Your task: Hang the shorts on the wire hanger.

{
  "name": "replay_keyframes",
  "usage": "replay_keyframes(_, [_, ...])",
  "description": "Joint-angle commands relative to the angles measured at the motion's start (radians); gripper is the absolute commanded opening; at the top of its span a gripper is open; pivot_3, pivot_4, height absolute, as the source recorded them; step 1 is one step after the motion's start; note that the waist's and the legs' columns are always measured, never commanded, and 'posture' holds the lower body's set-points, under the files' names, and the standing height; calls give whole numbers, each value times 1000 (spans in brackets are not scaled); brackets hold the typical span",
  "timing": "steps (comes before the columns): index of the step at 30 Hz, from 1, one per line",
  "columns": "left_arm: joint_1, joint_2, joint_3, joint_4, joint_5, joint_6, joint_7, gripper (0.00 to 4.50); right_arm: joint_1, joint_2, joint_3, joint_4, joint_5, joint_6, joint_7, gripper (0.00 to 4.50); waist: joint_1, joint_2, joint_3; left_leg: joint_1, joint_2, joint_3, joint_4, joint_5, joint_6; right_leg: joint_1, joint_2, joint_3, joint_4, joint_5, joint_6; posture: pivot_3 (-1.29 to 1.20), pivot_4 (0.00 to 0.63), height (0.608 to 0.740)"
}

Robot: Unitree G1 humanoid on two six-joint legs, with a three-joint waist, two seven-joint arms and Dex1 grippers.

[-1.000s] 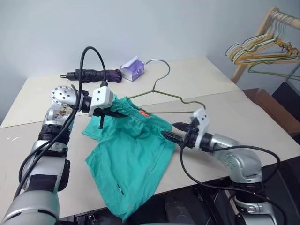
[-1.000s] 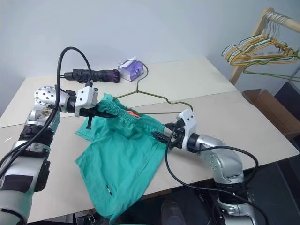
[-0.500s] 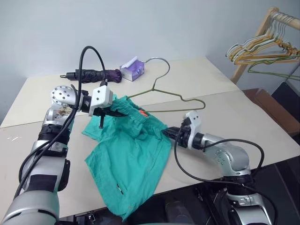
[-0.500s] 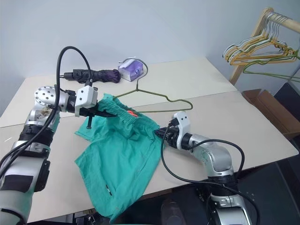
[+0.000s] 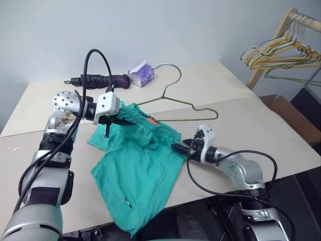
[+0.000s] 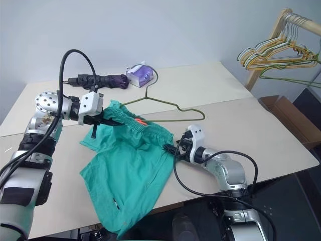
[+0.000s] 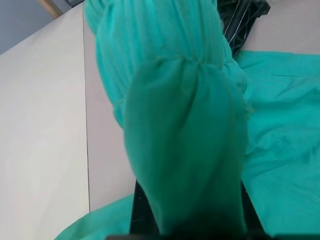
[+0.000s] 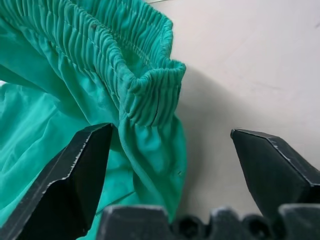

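Observation:
The teal-green shorts (image 5: pixel 140 165) lie on the table with one leg hanging over the front edge. My left gripper (image 5: pixel 124 119) is shut on the left part of the gathered waistband and holds it lifted; the bunched cloth (image 7: pixel 185 125) covers its fingers. My right gripper (image 5: pixel 177 147) is open, low over the table at the waistband's right end. That waistband corner (image 8: pixel 150 95) sits between its spread fingers (image 8: pixel 80 170). The wire hanger's left end is inside the waistband and the rest lies clear behind the shorts, with its hook pointing away from me.
A folded dark umbrella (image 5: pixel 103 79) and a purple tissue box (image 5: pixel 142 74) lie at the back of the table. A wooden rack with several coloured hangers (image 5: pixel 281 50) stands to the right, off the table. Bare tabletop (image 5: pixel 251 125) stretches to the right of my right arm.
My right arm has sunk towards the table at the waistband's right end. The left gripper and the lifted waistband have stayed in place.

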Motion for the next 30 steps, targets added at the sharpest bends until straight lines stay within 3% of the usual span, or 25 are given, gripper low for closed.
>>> replay_keyframes(1, [-30,7,29,-28,-17,-10,9,0,-33,16,11,8,24,-43,57,4478,0,0,0,0,0,0,0,0,0,0,0,0,0,0,0,-158,0,740])
replay_keyframes(2, [-29,6,28,-29,-18,-10,8,0,-34,20,13,12,23,-48,64,4478,0,0,0,0,0,-1,0,0,0,0,0,0,0,0,0,-158,0,740])
replay_keyframes(4, [-27,6,26,-32,-17,-12,3,0,-31,29,4,6,36,-43,75,3892,2,0,0,0,0,-2,0,0,0,0,0,0,0,0,0,-150,0,740])
replay_keyframes(15, [-9,26,41,-26,-17,-4,34,0,13,-51,-75,-63,88,-5,88,32,6,0,-1,0,-1,-8,0,0,0,0,0,0,0,0,0,-149,4,740])
replay_keyframes(30, [17,92,41,-6,-3,-2,9,0,22,-174,-216,-111,123,-10,-6,32,5,0,0,0,-1,-8,0,0,0,0,0,0,0,0,0,-174,19,740])
